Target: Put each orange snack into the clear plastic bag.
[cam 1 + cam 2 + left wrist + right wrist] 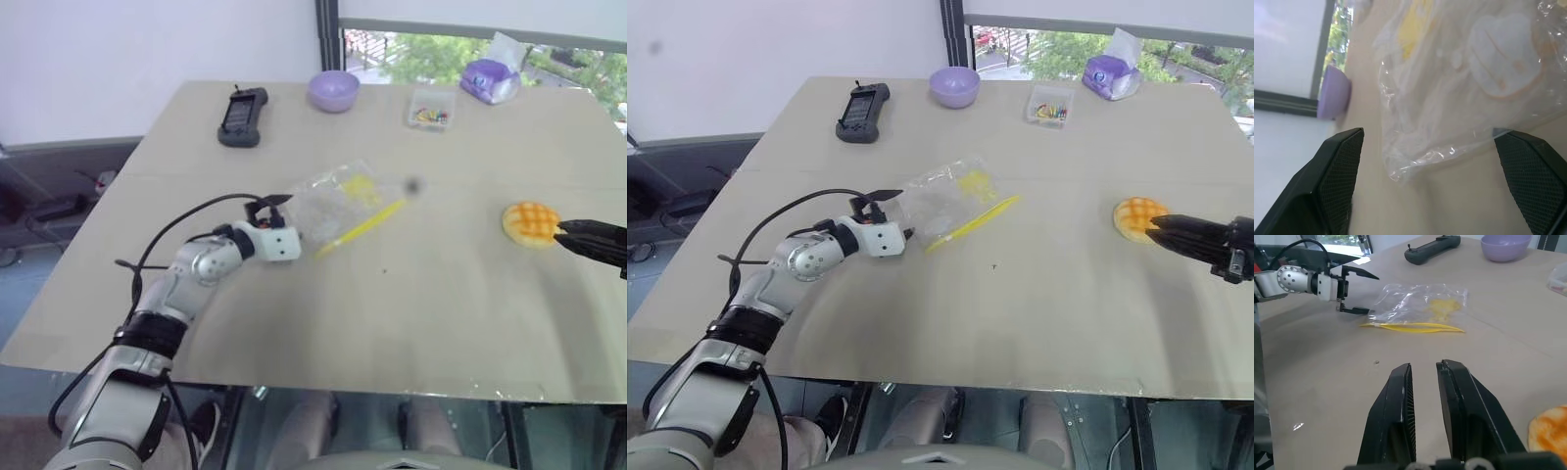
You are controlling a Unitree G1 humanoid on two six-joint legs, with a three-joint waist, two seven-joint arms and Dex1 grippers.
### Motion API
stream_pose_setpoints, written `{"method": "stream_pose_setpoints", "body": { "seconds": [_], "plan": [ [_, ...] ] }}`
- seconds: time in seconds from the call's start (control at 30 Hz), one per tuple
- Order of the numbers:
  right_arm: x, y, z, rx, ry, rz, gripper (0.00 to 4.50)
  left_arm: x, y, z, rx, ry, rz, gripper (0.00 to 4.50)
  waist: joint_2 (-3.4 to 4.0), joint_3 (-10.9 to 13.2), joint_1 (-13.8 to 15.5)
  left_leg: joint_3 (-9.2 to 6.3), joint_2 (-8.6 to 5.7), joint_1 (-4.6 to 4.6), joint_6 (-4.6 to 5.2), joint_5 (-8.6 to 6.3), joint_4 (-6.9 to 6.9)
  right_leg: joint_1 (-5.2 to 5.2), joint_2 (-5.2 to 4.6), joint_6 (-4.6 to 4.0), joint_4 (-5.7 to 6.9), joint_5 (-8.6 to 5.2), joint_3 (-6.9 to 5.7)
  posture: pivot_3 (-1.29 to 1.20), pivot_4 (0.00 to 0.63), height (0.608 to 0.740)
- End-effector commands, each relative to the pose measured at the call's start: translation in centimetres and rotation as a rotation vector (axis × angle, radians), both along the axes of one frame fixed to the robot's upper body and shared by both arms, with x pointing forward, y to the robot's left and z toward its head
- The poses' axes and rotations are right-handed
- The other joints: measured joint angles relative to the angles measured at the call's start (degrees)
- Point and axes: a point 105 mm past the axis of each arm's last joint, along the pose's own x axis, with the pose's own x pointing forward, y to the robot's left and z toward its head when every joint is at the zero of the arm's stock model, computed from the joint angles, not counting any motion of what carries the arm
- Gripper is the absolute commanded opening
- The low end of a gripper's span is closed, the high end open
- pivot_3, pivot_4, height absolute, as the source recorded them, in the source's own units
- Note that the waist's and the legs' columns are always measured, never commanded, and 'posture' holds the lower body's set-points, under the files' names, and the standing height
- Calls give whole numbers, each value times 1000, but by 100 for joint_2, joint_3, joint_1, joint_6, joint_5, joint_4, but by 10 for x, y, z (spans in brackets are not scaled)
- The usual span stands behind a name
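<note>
One orange snack [530, 222], a round bun with a grid top, lies on the table at the right. My right gripper [563, 233] hovers level at its near right edge, shut to a narrow slit with nothing between the fingers; in the right wrist view the bun [1550, 435] sits beside the fingers, not between them. The clear plastic bag [338, 201] lies flat mid-table, its yellow seal strip [362, 227] on the near side. My left gripper [269, 211] stands open at the bag's left edge, and the crinkled corner [1459, 88] lies just ahead of the fingertips.
Along the far side of the table [411, 323] stand a black handheld controller [242, 116], a purple bowl [333, 90], a small clear box of colourful bits [431, 110] and a purple tissue pack [488, 78]. A black cable loops off the left wrist.
</note>
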Motion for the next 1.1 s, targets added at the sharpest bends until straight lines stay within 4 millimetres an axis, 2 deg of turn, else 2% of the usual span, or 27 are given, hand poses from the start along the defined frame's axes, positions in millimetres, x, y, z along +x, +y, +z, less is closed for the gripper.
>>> {"method": "stream_pose_setpoints", "body": {
  "seconds": [0.03, 0.07, 0.13, 0.17, 0.23, 0.3, 0.37, 0.4, 0.7, 0.87, 1.1],
  "plan": [
    [-4, 2, 15, -5, -63, 4, 884, -5, -1, -42, 104, 101, -12, 3964, 9, -7, -2, 1, 0, 0, 0, 0, 2, 0, 0, 1, 1, 0, 0, 0, 150, 740],
    [-4, 2, 15, -5, -64, 2, 884, -4, -3, -43, 109, 100, -19, 3751, 10, -8, -2, 2, 0, 0, 0, 0, 4, 0, 0, 2, 1, 1, 1, 0, 150, 740],
    [-4, 2, 15, -4, -65, 0, 884, -2, -5, -44, 111, 96, -23, 2829, 12, -10, -7, 1, -2, 0, 0, 0, 9, 2, 0, 4, 5, 2, 1, 0, 150, 740],
    [-5, 2, 15, -4, -66, -1, 884, -1, -6, -44, 112, 93, -26, 2186, 11, -10, -7, 1, -2, 0, 0, 0, 10, 2, 0, 4, 7, 2, 1, 0, 150, 740],
    [-5, 2, 15, -3, -67, -3, 884, 0, -9, -44, 115, 88, -36, 1531, 11, -10, -4, 1, -2, 0, 0, 0, 13, 2, 0, 4, 10, 2, 1, 0, 150, 740],
    [-5, 3, 15, -3, -67, -4, 884, 0, -11, -44, 114, 84, -43, 658, 25, -20, 0, -1, -4, 0, 0, 0, 16, 2, -1, 4, 12, 2, 0, 0, 150, 740],
    [-5, 3, 15, -1, -68, -5, 884, 0, -14, -43, 107, 79, -53, 188, 42, -36, -1, 0, -7, 0, 1, 0, 18, 2, -2, 5, 12, 2, 1, 0, 150, 740],
    [-5, 3, 15, -1, -68, -6, 884, -1, -15, -43, 104, 76, -57, 78, 47, -41, -1, 0, -9, 0, 1, 0, 18, 3, -3, 5, 12, 2, 1, 0, 150, 740],
    [-2, 4, 14, 4, -67, -3, 884, 0, -27, -25, 1, -4, -70, 78, 69, -55, 5, -5, -29, 1, 2, 0, 19, 4, -13, 7, 21, 1, 1, 0, 150, 740],
    [0, 7, 14, 3, -70, 1, 884, -5, -46, 2, -235, 20, -78, 78, 59, -48, -1, -8, -30, -9, 2, 0, 21, 0, -17, 7, 21, 1, 0, 0, 150, 740],
    [18, 14, 5, -50, -46, -69, 884, -32, -67, 34, -528, 204, -118, 78, 0, -10, -145, -40, -23, -25, 0, 1, 22, -13, -12, 6, 12, 1, 2, 0, 150, 740]
  ]
}}
